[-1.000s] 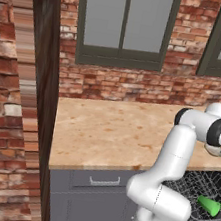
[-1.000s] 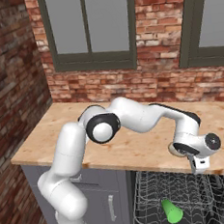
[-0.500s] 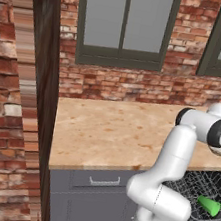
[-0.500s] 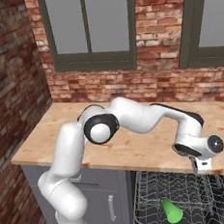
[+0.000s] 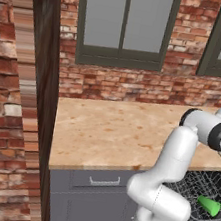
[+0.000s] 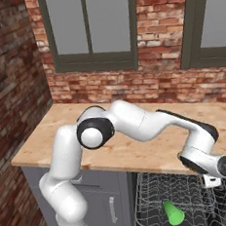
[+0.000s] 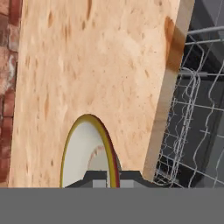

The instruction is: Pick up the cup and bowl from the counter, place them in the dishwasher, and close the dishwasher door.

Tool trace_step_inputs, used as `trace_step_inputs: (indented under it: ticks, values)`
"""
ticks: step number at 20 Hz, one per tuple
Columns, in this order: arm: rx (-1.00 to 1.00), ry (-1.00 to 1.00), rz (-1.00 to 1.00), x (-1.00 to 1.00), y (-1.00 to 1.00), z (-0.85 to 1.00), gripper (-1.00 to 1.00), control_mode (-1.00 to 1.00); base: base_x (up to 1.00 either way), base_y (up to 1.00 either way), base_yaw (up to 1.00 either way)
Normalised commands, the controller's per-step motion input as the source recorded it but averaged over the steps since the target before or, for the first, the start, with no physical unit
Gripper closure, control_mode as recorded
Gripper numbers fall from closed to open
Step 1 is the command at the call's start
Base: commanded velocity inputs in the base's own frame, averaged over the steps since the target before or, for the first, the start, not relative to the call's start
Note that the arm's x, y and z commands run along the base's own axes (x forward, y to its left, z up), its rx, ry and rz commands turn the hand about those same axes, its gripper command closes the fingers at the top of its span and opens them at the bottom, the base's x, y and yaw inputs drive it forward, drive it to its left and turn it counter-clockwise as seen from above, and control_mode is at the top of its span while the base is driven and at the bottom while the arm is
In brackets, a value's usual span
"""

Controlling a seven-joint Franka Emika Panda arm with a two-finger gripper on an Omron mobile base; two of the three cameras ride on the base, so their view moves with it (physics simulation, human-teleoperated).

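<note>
Two items, one done: the small bright green tapered cup [image 6: 173, 213] already lies on its side in the thin wire rack of the open dishwasher [image 6: 193, 185]; the shallow pale beige round bowl [image 7: 85, 153] is the one in hand.
Bowl's place: held up off the wide light tan wood-grain counter [image 5: 114, 131], above its front edge, just left of the rack as the hand view shows it.
Grip: the two-finger gripper [image 7: 113, 178] has its jaws pressed in on the bowl's rim, one tip inside and one outside; a thin hold on one side only, by my reading.
Doing the step well: with the bowl already lifted off the counter, keep the wrist steady so the rim does not pivot between the tips, go on carrying it rightward over the counter edge and lower it into an open part of the rack, away from the cup.
Risk: a rim pinch may let the bowl swing or slip if the move is quick.
Arm pose: in the right base view the white arm reaches from the left across the counter, elbow high, forearm sloping down to the far right, wrist bent down at the counter's front edge above the rack.
</note>
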Motion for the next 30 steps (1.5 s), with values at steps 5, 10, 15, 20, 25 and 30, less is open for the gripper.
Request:
trace_step_inputs:
  ticks: [5,10,15,20,25,30]
  values:
    - [-0.09,-0.14,0.02,-0.56,0.0,0.0,1.0,-1.0,0.0,0.0,0.0]
    - [-0.04,-0.03,0.07,-0.49,0.0,-0.02,1.0,-1.0,0.0,0.0,0.0]
    - [-0.02,0.0,0.12,-0.34,0.0,-0.05,1.0,-1.0,0.0,0.0,0.0]
    - [0.0,0.0,0.07,-0.34,0.0,-0.04,1.0,-1.0,0.0,0.0,0.0]
    - [-0.03,0.0,0.01,-0.19,0.0,-0.37,1.0,-1.0,0.0,0.0,0.0]
    - [-0.08,0.0,0.0,-0.02,0.01,-0.51,1.0,-1.0,0.0,0.0,0.0]
